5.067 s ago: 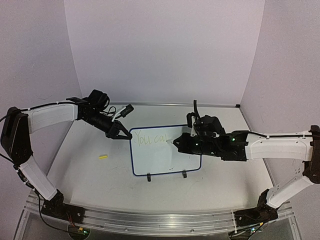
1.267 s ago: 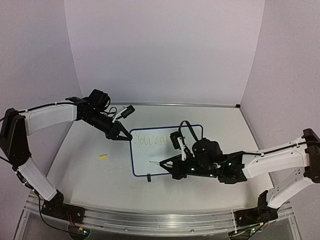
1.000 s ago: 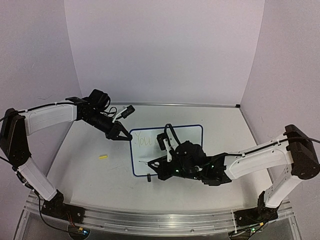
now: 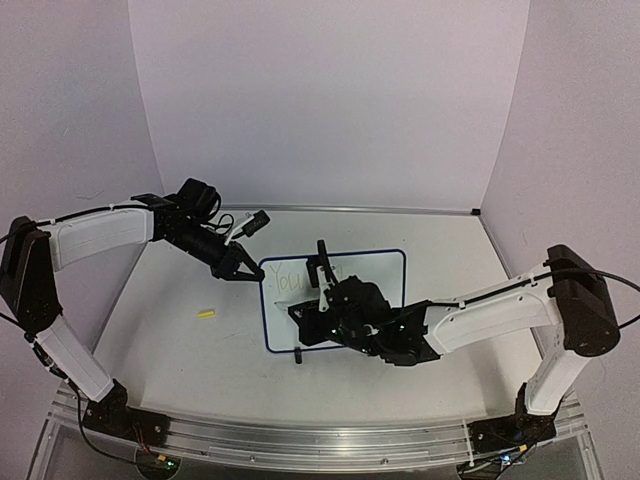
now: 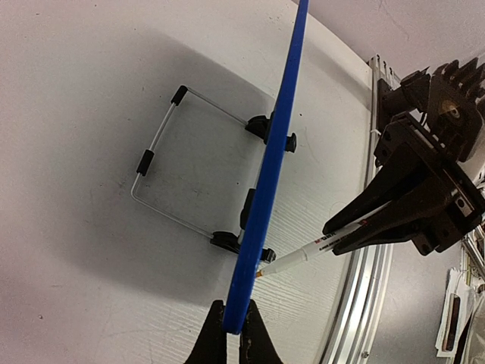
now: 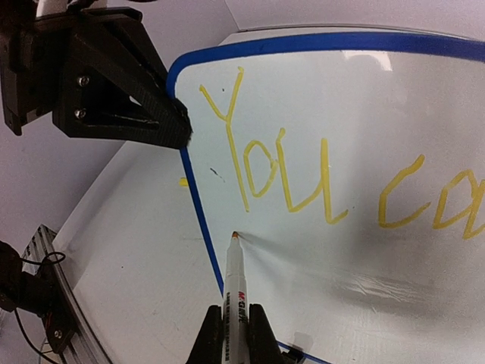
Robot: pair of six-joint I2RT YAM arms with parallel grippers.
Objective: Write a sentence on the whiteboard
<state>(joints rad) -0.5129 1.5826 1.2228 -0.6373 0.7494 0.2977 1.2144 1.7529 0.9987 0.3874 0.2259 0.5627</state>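
On the white worktop (image 4: pixel 180 345), mid-frame, stands one blue-framed white rectangular whiteboard (image 4: pixel 380 270), its edge pinched between the left fingers (image 5: pixel 216 340); the right fingers (image 6: pixel 208 343) clasp one white marker (image 6: pixel 231 284).

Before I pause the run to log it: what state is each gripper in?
Left gripper: shut on the blue edge of the whiteboard.
Right gripper: shut on the marker.
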